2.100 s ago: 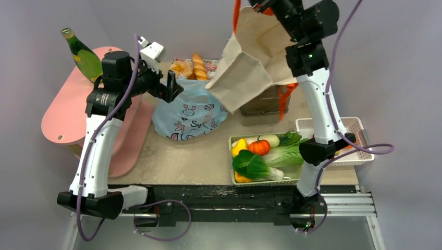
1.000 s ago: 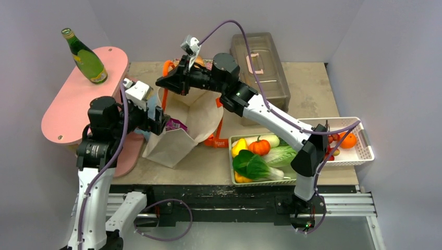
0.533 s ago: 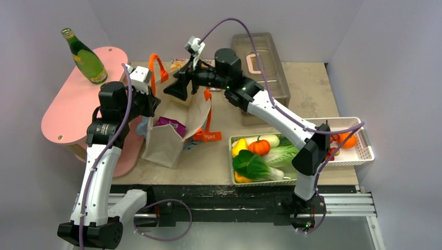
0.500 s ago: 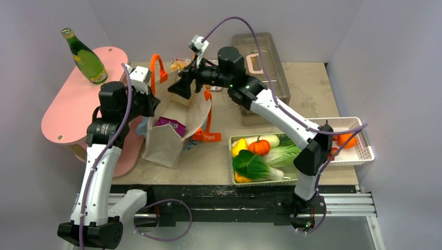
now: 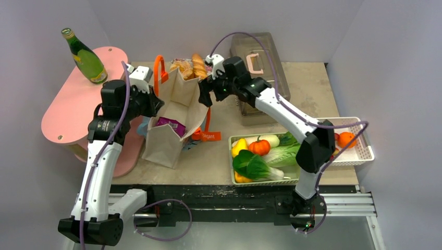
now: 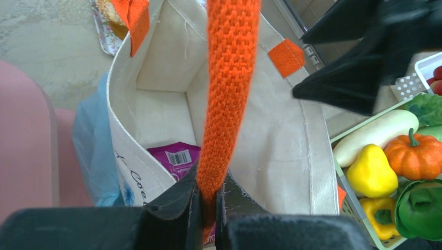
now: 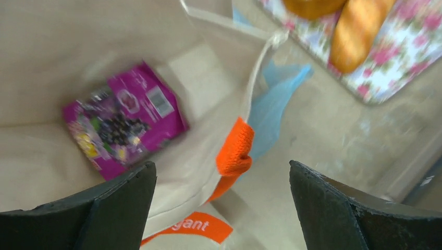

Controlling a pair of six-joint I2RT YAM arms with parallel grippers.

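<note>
Half a second ago the right gripper (image 5: 204, 94) was over the back rim of the cloth bag (image 5: 174, 112). Now it has moved to the right and sits at the bag's right edge. Its two fingers are spread far apart and hold nothing. The bag's mouth is about as wide as before, and the bread (image 5: 198, 65) behind it shows again.

The left gripper (image 6: 208, 194) is moving only slowly. It pinches the orange handle (image 6: 226, 88) tight and holds it up.

The bag stands on the table, between the pink side table (image 5: 65, 112) and the green tray (image 5: 232, 169) of vegetables. It is just in front of the bread. The bag is cream cloth and is open at the top. Its other handle (image 5: 208, 122) hangs down the right side. A purple packet (image 7: 122, 122) lies flat at the bottom of the bag. A blue plastic bag (image 6: 88, 151) pokes out by the left side of the cloth bag and touches it.
</note>
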